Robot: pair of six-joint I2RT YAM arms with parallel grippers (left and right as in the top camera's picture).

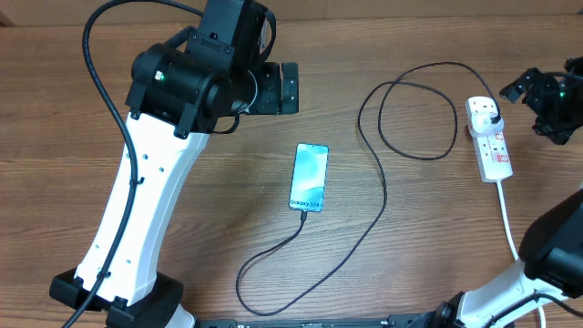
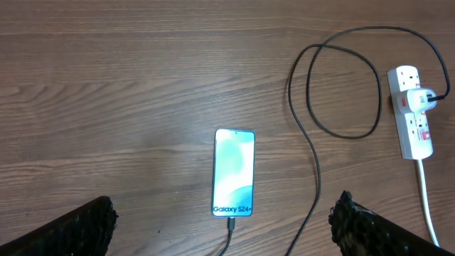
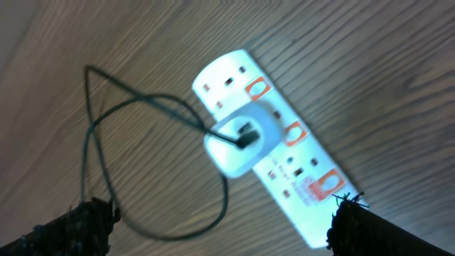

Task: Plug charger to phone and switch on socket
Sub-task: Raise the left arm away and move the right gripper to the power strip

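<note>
The left pincer [image 2: 222, 231] and right pincer [image 3: 220, 227] stand wide open, empty. The short white plastic power strip [image 3: 231, 67] looks light and likely to skid; press its small red switch [image 3: 293, 131] squarely downward.

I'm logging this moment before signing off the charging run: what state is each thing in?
phone: screen lit, lying flat, cable tip in its bottom port.
charger: adapter seated in socket, cable slack and looped.
socket: charger plugged in; switch position unclear.
left gripper: open, empty.
right gripper: open, empty.
</note>
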